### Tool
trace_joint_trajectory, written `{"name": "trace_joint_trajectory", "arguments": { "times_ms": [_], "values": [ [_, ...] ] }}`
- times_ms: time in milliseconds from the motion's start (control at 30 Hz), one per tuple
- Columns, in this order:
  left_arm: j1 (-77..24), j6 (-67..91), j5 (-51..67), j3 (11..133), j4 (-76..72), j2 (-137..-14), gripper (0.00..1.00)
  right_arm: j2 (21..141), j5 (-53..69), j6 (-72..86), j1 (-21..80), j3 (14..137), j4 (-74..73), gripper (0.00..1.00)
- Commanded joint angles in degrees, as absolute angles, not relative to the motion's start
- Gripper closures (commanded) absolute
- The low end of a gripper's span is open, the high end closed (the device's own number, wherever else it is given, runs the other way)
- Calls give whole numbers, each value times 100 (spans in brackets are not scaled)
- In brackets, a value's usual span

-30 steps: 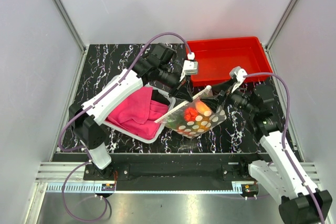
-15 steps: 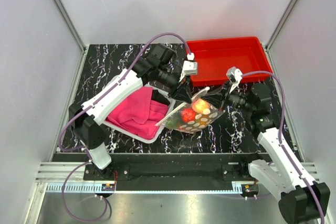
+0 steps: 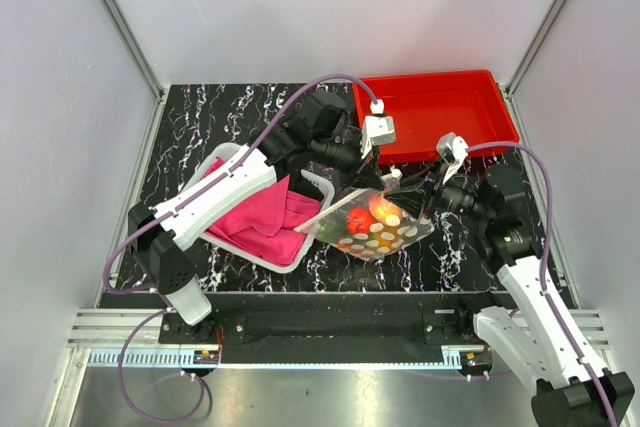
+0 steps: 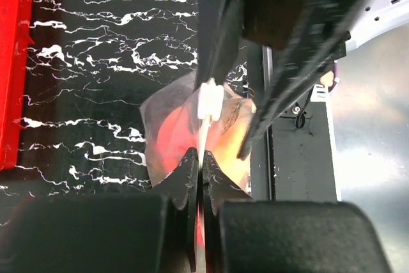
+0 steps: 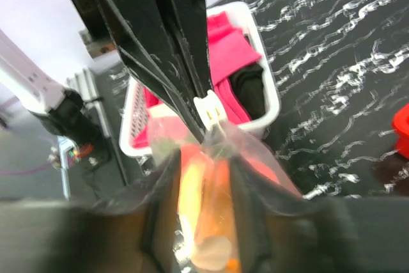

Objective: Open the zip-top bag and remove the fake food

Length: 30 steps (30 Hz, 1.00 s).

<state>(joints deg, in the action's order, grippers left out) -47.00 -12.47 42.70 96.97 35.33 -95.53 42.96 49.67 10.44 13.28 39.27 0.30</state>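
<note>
Items as we find them, from the left of the overhead view to the right:

1. Black marbled table (image 3: 200, 122). It carries the basket and the red tray.
2. White mesh basket (image 3: 226, 159), left of centre, holding a crumpled pink cloth (image 3: 258, 212). The left arm passes over its upper edge.
3. Left gripper (image 3: 385, 183), just above centre. In its own wrist view the left gripper (image 4: 199, 161) has its jaws pressed together on the thin white zip strip (image 4: 202, 139), and no gap shows between them.
4. Zip-top bag (image 3: 390, 239), at centre. It is a clear pouch with pale dots, just right of the basket and below the red tray, hanging tilted between the two grippers. We cannot tell whether its lower edge touches the table. The zip strip (image 3: 320, 219) runs up and to the right, and a small white tab (image 4: 209, 100) sits on it just beside one right finger.
5. Fake food (image 3: 385, 209), inside the bag. We see a peach-orange piece and, left of it, a red piece (image 3: 356, 217). Any others are too blurred to name.
6. Right gripper (image 3: 422, 189), right of centre, facing the left one. In its wrist view the right gripper (image 5: 204, 171) has its jaws standing partly apart, with the bag's top and an orange glow between them. We cannot tell whether either finger presses the film.
7. Red tray (image 3: 495, 107), in the upper right.
</note>
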Motion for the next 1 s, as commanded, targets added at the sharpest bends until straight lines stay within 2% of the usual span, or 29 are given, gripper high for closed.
{"name": "trace_joint_trajectory", "arguments": {
  "times_ms": [0,233,400,467,500,533,567,600,667,700,767,933,967],
  "values": [
    [-4676,-1336,4552,9633,3094,-9396,100,4157,4737,774,1336,4385,-299,49],
    [-4676,-1529,5185,9703,3225,-9343,100,4429,5035,686,1336,4500,-290,48],
    [-4693,-1538,5309,9659,3234,-9352,100,4509,5255,685,1336,4421,-228,88],
    [-4693,-1538,5204,9624,3226,-9308,100,4448,5256,703,1336,4403,-229,100],
    [-4693,-1521,5134,9633,3226,-9290,100,4421,5221,703,1336,4386,-211,100],
    [-4693,-1494,5063,9642,3234,-9264,83,4369,5221,712,1327,4377,-202,100],
    [-4693,-1459,4967,9650,3226,-9238,71,4351,5212,721,1336,4377,-211,100],
    [-4693,-1459,4940,9650,3217,-9220,61,4333,5195,729,1345,4368,-202,100],
    [-4693,-1398,4870,9650,3147,-9141,49,4333,5203,764,1345,4368,-219,100],
    [-4693,-1371,4834,9650,3112,-9123,34,4342,5229,756,1336,4377,-211,100],
    [-4702,-1267,4799,9633,2981,-9071,16,4359,5273,773,1336,4386,-220,100],
    [-4693,-976,4474,9685,2707,-9105,21,4359,5317,791,1336,4395,-220,100],
    [-4693,-915,4378,9668,2637,-9105,27,4359,5317,782,1327,4403,-228,100]
  ]
}}
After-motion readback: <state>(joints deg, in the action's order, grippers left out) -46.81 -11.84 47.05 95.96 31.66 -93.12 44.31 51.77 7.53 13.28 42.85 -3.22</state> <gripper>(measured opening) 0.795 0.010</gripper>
